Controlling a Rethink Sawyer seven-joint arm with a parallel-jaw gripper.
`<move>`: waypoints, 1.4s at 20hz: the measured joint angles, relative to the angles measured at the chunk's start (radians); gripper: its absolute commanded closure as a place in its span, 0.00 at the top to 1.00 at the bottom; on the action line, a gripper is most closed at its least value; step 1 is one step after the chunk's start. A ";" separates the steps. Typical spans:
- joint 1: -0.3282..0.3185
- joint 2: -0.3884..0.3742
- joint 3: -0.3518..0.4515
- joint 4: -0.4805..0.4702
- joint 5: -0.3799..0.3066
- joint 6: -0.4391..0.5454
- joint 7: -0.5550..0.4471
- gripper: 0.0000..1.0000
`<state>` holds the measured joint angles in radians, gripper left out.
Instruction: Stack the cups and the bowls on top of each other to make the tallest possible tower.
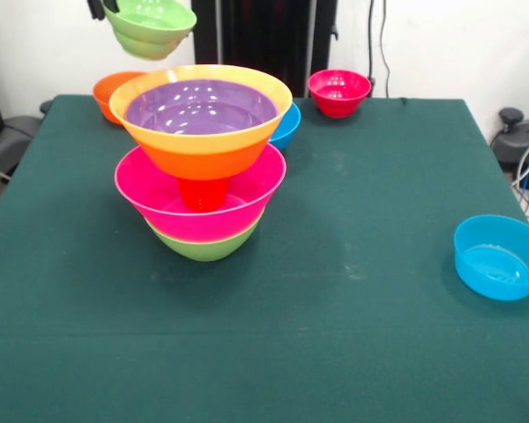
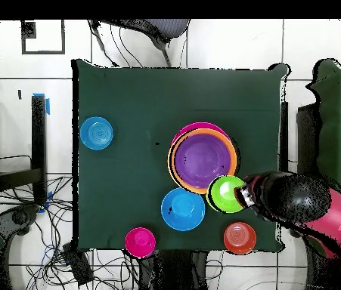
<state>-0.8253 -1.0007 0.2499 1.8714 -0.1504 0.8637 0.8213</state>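
Observation:
The tower stands left of the table's middle: a green bowl (image 1: pixel 203 245) lowest, a pink bowl (image 1: pixel 150 189) in it, an upturned red cup (image 1: pixel 203 192), then a large orange bowl (image 1: pixel 203 150) with a purple bowl (image 1: pixel 201 106) nested inside. From overhead the tower (image 2: pixel 202 157) shows purple ringed by orange and pink. A small green bowl (image 1: pixel 150 26) hangs in the air above and left of the tower, and my gripper (image 1: pixel 108 7) is shut on its rim. In the overhead view this green bowl (image 2: pixel 224 192) lies just beside the tower, with the gripper (image 2: pixel 243 198) at its edge.
Loose bowls on the green cloth: a small orange bowl (image 1: pixel 110 88) and a blue bowl (image 1: pixel 288 123) behind the tower, a small red bowl (image 1: pixel 339 92) at the far edge, and another blue bowl (image 1: pixel 498 257) near the right edge.

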 measured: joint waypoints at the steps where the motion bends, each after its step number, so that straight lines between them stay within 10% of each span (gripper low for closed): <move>1: 0.000 0.000 0.000 0.005 0.000 -0.004 0.000 0.00; 28: -0.012 -0.027 0.004 0.012 0.187 0.183 0.000 0.00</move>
<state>-0.8368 -1.0272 0.2541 1.8834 0.0361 1.0468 0.8213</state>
